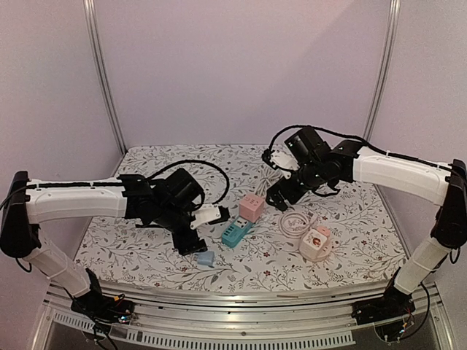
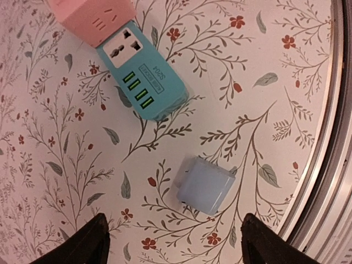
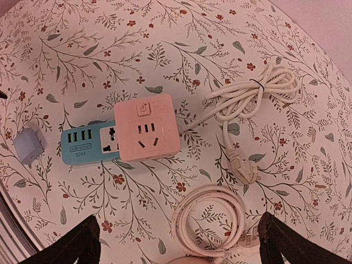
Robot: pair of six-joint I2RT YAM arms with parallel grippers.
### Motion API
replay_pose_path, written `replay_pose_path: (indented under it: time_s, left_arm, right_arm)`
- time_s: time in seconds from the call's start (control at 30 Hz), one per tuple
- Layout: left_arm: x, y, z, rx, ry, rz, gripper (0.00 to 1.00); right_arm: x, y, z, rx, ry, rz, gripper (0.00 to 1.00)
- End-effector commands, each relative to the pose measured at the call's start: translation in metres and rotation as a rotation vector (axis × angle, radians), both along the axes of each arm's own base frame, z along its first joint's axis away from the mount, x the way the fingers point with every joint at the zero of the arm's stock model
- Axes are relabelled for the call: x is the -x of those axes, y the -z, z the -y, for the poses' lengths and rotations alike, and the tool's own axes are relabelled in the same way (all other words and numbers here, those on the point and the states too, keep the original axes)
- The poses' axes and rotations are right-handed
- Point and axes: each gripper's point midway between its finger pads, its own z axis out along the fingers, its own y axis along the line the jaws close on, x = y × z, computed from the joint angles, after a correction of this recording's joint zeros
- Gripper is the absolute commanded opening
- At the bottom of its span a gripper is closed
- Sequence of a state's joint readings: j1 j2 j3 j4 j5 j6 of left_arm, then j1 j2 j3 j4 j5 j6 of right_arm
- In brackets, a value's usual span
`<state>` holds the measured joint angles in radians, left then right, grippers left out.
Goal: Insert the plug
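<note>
L fingers (image 2: 82,245) open, empty | blue plug (image 2: 203,190) just ahead | R fingers (image 3: 71,245) open

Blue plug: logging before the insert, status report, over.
Open, empty: left gripper, right gripper. On table by left gripper, blue plug, ungripped. Exposed socket on teal strip; pink cube at its end.

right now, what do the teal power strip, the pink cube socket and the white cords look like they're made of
The teal power strip looks like moulded hard plastic, smooth with a faint sheen. The pink cube socket seems to be the same kind of plastic, more matte, with rounded edges. The white cords probably have a flexible rubbery or PVC jacket, judging by their loose coils and bends.
</note>
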<state>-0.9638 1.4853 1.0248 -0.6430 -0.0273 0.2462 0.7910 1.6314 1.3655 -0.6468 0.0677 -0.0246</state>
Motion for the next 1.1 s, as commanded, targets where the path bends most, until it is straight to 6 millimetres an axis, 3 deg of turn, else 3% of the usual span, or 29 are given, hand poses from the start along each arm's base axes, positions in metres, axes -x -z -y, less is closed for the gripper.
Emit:
replay_pose_path:
  time_s: [0.0,0.17,0.4,0.77,1.07]
  left_arm:
    - [0.028,0.008,-0.009,-0.079,0.311,-0.007,0.83]
    - [0.038,0.013,-0.008,-0.036,0.487,0.049,0.85]
    - [0.039,0.015,-0.015,0.131,0.573,0.059,0.87]
    - [0.01,0.055,-0.014,0.103,0.542,-0.024,0.82]
    - [0.005,0.066,-0.011,0.057,0.538,-0.047,0.79]
  right_arm:
    - [0.006,-0.011,0.004,-0.033,-0.009,0.018,0.99]
    - [0.008,-0.016,0.007,-0.043,-0.007,0.032,0.99]
    - [0.009,-0.018,0.006,-0.05,-0.013,0.034,0.99]
    - [0.01,-0.017,0.006,-0.052,-0.021,0.03,0.99]
    - [0.01,-0.015,0.004,-0.048,-0.027,0.027,0.99]
